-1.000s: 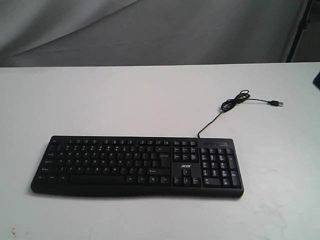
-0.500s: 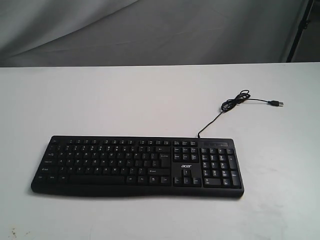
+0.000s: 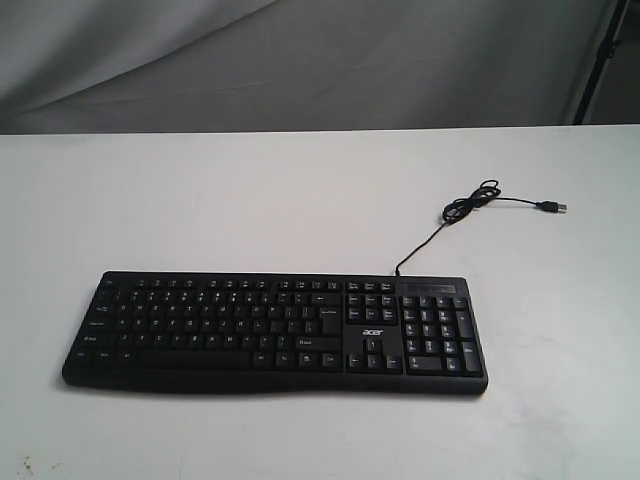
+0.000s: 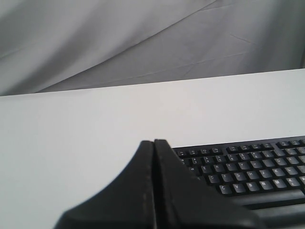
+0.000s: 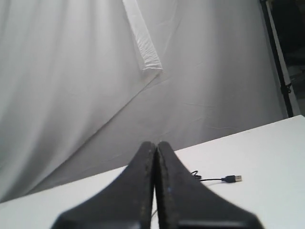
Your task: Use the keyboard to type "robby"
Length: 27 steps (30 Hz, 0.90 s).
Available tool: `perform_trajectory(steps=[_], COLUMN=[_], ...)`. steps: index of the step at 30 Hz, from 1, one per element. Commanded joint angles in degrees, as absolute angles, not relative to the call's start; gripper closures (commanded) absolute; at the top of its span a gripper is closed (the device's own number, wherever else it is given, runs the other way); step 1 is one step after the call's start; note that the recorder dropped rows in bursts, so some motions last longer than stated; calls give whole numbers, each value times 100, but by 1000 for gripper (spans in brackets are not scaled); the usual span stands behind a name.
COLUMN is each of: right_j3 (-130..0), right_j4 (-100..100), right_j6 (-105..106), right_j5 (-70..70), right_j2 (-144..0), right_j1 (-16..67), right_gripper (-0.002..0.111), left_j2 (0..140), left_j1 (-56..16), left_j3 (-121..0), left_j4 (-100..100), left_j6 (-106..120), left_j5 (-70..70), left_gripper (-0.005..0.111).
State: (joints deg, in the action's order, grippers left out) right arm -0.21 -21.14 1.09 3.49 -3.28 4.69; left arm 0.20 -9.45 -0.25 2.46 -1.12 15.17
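The black keyboard (image 3: 275, 332) with white legends lies flat on the white table (image 3: 250, 200), number pad to the right, an "acer" logo near the arrow keys. Its thin cable (image 3: 440, 225) runs back to a loose USB plug (image 3: 552, 207). Neither arm shows in the exterior view. In the left wrist view my left gripper (image 4: 153, 142) is shut and empty, raised off the keyboard's (image 4: 248, 171) left end. In the right wrist view my right gripper (image 5: 156, 143) is shut and empty, with the USB plug (image 5: 232, 179) on the table beyond it.
A grey cloth backdrop (image 3: 300, 60) hangs behind the table's far edge. A dark stand (image 3: 600, 60) rises at the far right. A few small specks (image 3: 25, 466) mark the table's near left corner.
A dark shape at the exterior view's right edge one second ago has gone out of view. The keyboard and cable have not moved.
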Motion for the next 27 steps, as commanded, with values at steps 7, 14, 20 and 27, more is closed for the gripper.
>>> perform_trajectory(steps=[7,14,20,27], right_j3=[0,0,0,0], right_j4=[-2164,-1124,-92,-54], right_j6=[0,107,92,40], right_j5=[288,-455,-1836,-1975], right_j2=[-213,-213,-174,0], right_j1=[457,457,457,457], right_gripper=[108,108,108,108], left_j2=[0,0,0,0], left_j1=[-982,-982,-982,-982], left_j3=[0,0,0,0], left_j4=[274,274,274,274], left_j6=[-128,-128,-128,-128], left_j5=[1486,1486,1486,1486], left_gripper=[107,107,107,107])
